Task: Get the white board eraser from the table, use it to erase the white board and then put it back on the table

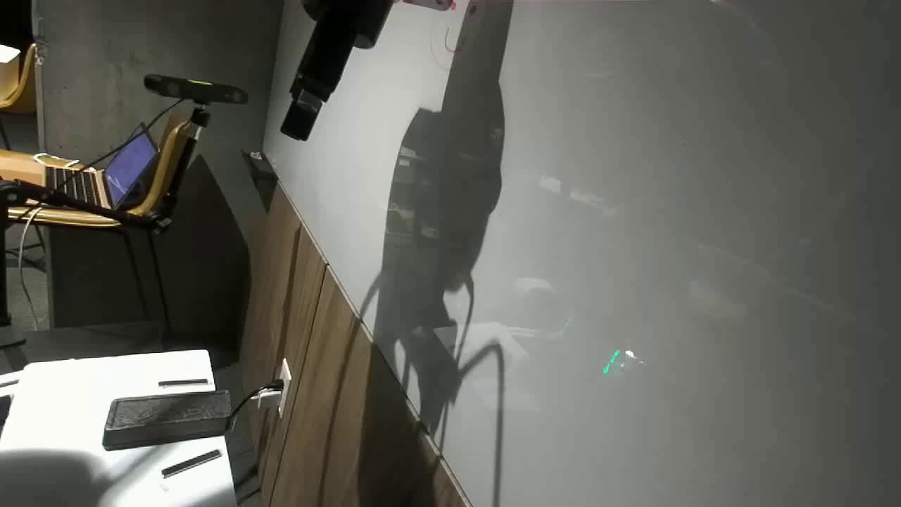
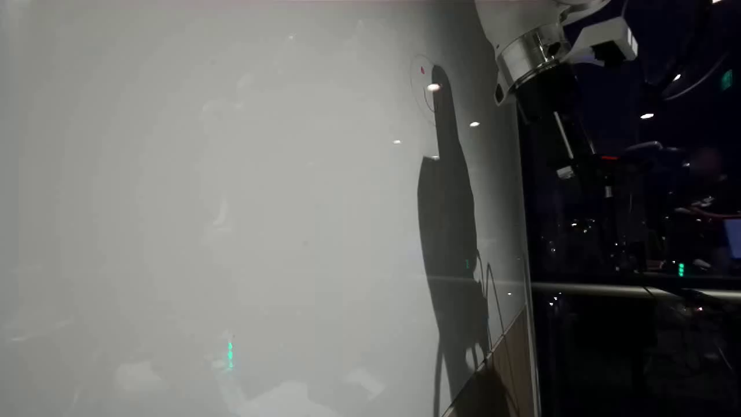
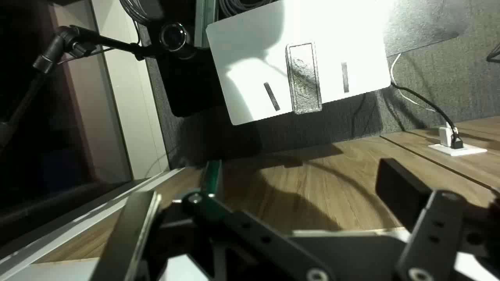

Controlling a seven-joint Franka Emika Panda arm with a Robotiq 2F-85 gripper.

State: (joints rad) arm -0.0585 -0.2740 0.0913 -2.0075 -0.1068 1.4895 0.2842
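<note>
Above eraser (image 3: 304, 78): open air
Either long side: a dark strip (image 3: 272, 96), lying apart
Bench (image 3: 250, 80) to wood panelling (image 3: 343, 179): a gap, black cable (image 3: 426, 104) crossing it

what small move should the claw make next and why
I'd probably move the open claw toward the eraser: in the wrist view the claw's jaws stand apart with nothing gripped, the eraser lies on the white table, and a red mark shows on the white board in an exterior view, so the wiping seems not yet done.
</note>
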